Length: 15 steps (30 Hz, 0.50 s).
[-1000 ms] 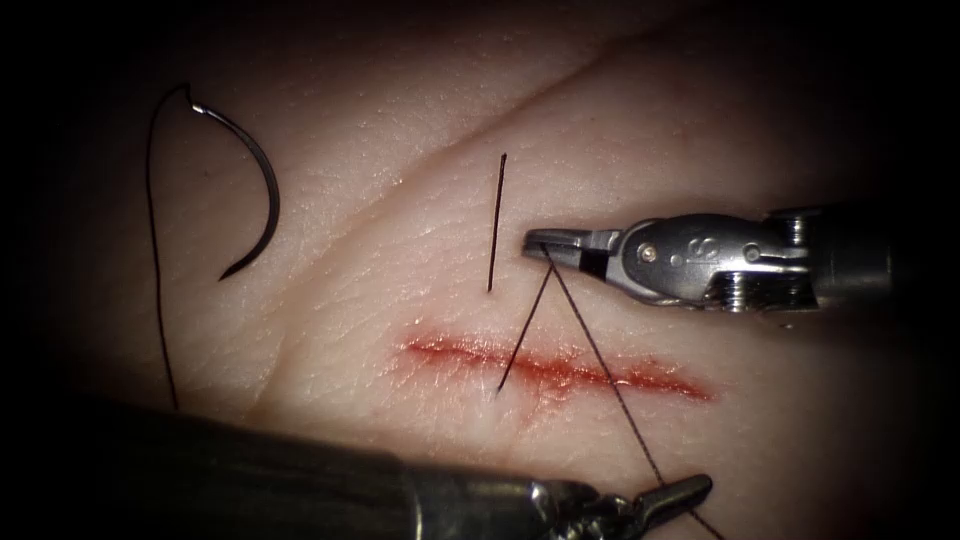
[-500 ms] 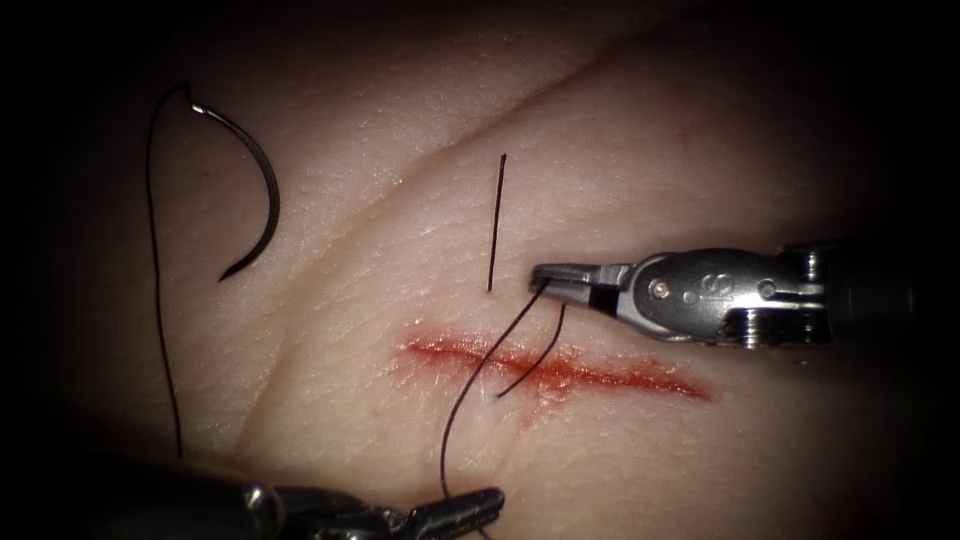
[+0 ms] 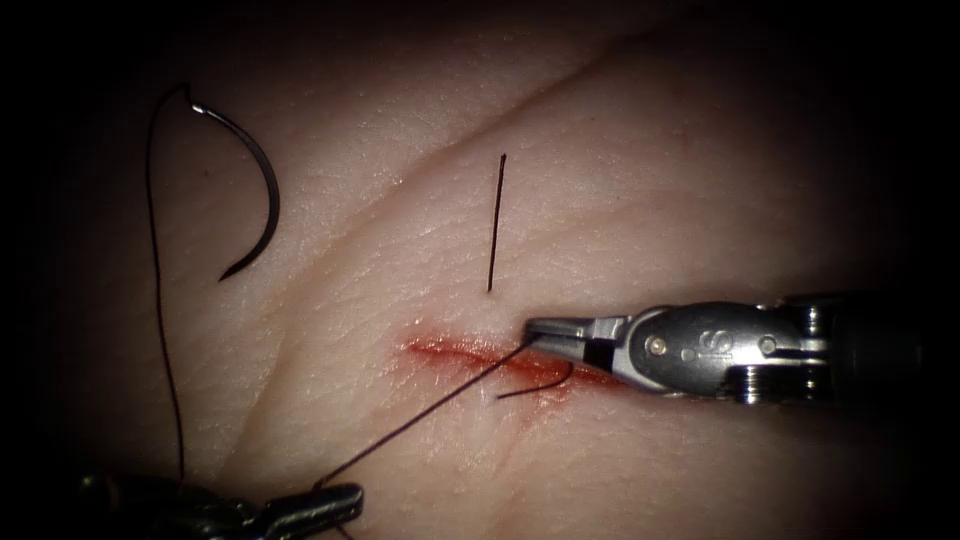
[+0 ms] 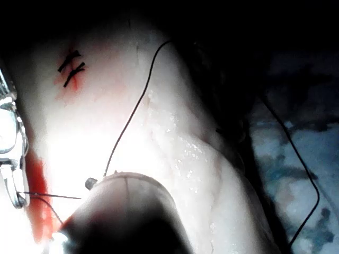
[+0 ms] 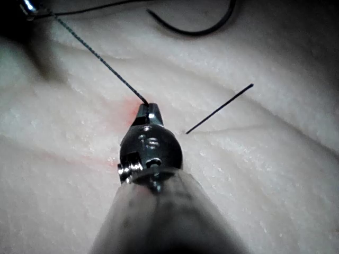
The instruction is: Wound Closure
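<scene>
Jaws of the right tool [image 3: 535,329] are closed on the thread [image 3: 420,420] over the cut [image 3: 450,350]. Thread runs taut to the left tool [image 3: 335,497], clamped on it. The needle [image 3: 255,190] lies free on the tissue [image 3: 700,180], far left.

Both tools low over the tissue, each with its jaws closed on the thread.

The right tool [image 3: 535,330] reaches in level from the right, shaft nearly horizontal, its tip at the upper edge of the cut [image 3: 450,352] and pinched on the thread [image 3: 420,425]. The left tool [image 3: 335,497] lies at the lower left, its tip pointing right and clamped on the same strand, which runs taut between the two tips.
</scene>
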Tool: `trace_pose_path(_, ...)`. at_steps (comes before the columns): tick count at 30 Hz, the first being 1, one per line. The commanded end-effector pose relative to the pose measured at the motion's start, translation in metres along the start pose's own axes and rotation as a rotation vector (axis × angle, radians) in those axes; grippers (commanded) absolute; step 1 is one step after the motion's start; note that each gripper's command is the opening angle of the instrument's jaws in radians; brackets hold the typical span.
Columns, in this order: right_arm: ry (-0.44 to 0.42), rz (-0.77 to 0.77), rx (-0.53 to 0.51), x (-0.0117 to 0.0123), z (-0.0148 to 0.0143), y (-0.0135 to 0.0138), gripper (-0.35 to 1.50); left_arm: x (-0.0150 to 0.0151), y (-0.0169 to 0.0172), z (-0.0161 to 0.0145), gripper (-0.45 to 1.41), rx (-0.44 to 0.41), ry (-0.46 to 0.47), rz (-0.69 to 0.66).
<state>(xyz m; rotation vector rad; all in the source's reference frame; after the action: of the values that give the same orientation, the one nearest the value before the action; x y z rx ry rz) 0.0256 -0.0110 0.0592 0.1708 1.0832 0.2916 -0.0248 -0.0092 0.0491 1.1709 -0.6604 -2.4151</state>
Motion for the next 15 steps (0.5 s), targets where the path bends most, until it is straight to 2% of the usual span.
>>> trace_pose_path(1,0.004,0.0,0.001,-0.0002,0.0005,-0.0007,-0.35,-0.0002,0.0004,0.0003,-0.45,0.002,-0.007,-0.004)
trace_pose_path(4,0.008,0.0,0.0,-0.0003,0.0002,-0.0008,-0.35,-0.0011,0.0001,0.0,-0.45,0.009,-0.013,-0.01)
trace_pose_path(5,0.011,0.001,-0.002,-0.0002,0.0002,-0.0008,-0.05,-0.0013,0.0001,0.0,-0.45,0.008,-0.014,-0.017)
trace_pose_path(7,0.028,0.005,-0.015,-0.0002,0.0003,-0.0008,0.84,-0.0017,0.0,0.0001,-0.45,0.006,-0.017,-0.019)
trace_pose_path(8,0.047,0.01,-0.028,-0.0001,0.0003,-0.0006,1.21,-0.0019,-0.0001,0.0002,-0.45,0.006,-0.019,-0.02)
trace_pose_path(9,0.06,0.014,-0.04,0.0,0.0003,-0.0005,1.35,-0.0021,-0.0001,0.0003,-0.45,0.006,-0.021,-0.014)
trace_pose_path(11,0.072,0.017,-0.047,0.0002,0.0001,-0.0005,1.47,-0.0023,-0.0001,0.0006,-0.45,0.006,-0.022,-0.015)
trace_pose_path(15,0.075,0.019,-0.044,0.0006,-0.0005,-0.0008,1.48,-0.002,-0.0003,0.0013,-0.45,0.007,-0.03,-0.012)
